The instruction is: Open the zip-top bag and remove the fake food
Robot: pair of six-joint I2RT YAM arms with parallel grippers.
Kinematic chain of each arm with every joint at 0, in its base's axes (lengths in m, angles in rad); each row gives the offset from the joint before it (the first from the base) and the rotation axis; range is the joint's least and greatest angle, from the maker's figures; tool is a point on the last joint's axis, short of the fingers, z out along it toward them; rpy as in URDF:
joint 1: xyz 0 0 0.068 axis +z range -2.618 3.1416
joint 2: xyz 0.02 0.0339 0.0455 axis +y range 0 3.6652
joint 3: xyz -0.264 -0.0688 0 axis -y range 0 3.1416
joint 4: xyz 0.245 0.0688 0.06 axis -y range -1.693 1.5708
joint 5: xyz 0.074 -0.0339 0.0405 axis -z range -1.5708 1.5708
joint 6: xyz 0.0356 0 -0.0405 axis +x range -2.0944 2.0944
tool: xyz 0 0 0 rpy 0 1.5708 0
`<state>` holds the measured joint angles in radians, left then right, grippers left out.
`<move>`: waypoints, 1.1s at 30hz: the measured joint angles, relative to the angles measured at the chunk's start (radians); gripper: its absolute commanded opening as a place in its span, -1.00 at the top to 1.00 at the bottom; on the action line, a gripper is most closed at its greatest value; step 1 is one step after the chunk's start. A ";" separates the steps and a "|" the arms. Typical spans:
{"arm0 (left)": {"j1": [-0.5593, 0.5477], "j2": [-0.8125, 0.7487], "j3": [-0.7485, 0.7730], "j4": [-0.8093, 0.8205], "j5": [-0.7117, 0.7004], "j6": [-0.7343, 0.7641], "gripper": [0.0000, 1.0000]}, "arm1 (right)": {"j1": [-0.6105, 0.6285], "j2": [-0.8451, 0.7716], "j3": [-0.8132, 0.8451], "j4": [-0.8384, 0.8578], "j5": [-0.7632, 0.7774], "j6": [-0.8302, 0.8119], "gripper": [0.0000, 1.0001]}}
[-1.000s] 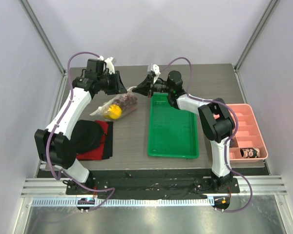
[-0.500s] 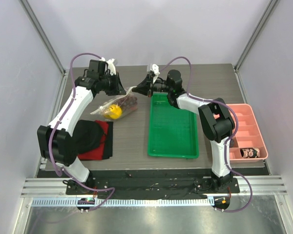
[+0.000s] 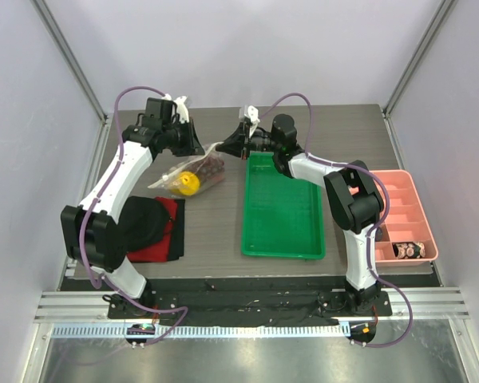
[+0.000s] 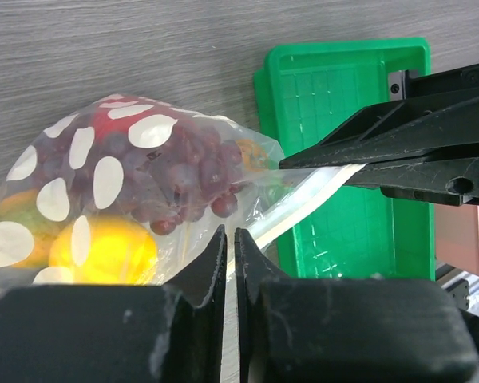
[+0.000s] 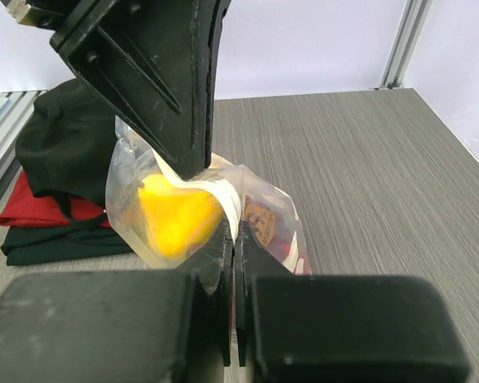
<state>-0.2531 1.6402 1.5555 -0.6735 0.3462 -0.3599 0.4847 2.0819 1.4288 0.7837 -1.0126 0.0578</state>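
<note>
The zip-top bag [image 3: 188, 177] is clear with white dots; it lies left of the green tray, its top edge lifted. Inside show the yellow piece [image 3: 188, 183], the dark red grape cluster [image 4: 184, 171] and a bit of glossy red [image 4: 104, 120]. My left gripper [image 3: 200, 148] is shut on one side of the bag's zip edge [image 4: 230, 236]. My right gripper [image 3: 224, 146] is shut on the other side, the white strip pinched between its fingertips [image 5: 233, 233]. The two grippers face each other a short way apart; the right one's fingers [image 4: 383, 155] show in the left wrist view.
A green tray [image 3: 283, 203] lies just right of the bag. A pink compartment box [image 3: 403, 215] with small dark lumps stands at the right edge. A red cloth [image 3: 169, 214] under a black cloth [image 3: 140, 222] lies near left.
The left arm has shifted a little, its elbow drawing inward. The left gripper has closed on the bag's top edge; the right one stays shut on it. The bag has barely moved.
</note>
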 measured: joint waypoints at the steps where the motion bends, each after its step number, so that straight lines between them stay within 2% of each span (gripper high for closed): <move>1: 0.000 -0.002 0.000 -0.002 -0.009 -0.002 0.55 | 0.000 0.000 0.000 -0.005 0.002 -0.004 0.97; 4: 0.002 -0.014 0.000 -0.027 -0.058 -0.027 0.01 | 0.000 0.000 0.000 -0.022 0.015 -0.016 0.97; 8: 0.030 -0.061 -0.008 -0.096 -0.187 -0.141 -0.26 | 0.000 0.000 0.000 -0.046 0.042 -0.027 0.98; 11: 0.093 -0.144 -0.055 -0.161 -0.277 -0.274 -0.28 | 0.000 0.000 0.000 -0.050 0.060 -0.029 0.97; 15: 0.240 -0.285 -0.144 -0.299 -0.364 -0.473 -0.71 | 0.000 0.000 -0.003 -0.047 0.082 -0.030 0.98; 18: 0.293 -0.329 -0.155 -0.396 -0.417 -0.594 -0.74 | 0.000 -0.002 -0.010 -0.054 0.099 -0.047 0.97; 21: 0.324 -0.324 -0.154 -0.480 -0.404 -0.734 -0.75 | 0.000 -0.008 -0.023 -0.074 0.115 -0.074 0.98; 26: 0.385 -0.257 -0.154 -0.567 -0.296 -0.926 -0.72 | 0.000 -0.026 -0.039 -0.094 0.126 -0.096 0.98; 33: 0.389 -0.149 -0.153 -0.585 -0.130 -1.110 -0.59 | 0.000 -0.049 -0.048 -0.109 0.132 -0.122 0.98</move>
<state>0.1356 1.4910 1.4029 -1.2583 0.2165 -1.4704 0.4850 2.0331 1.3808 0.6746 -0.8806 -0.0639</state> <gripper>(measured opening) 0.827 0.032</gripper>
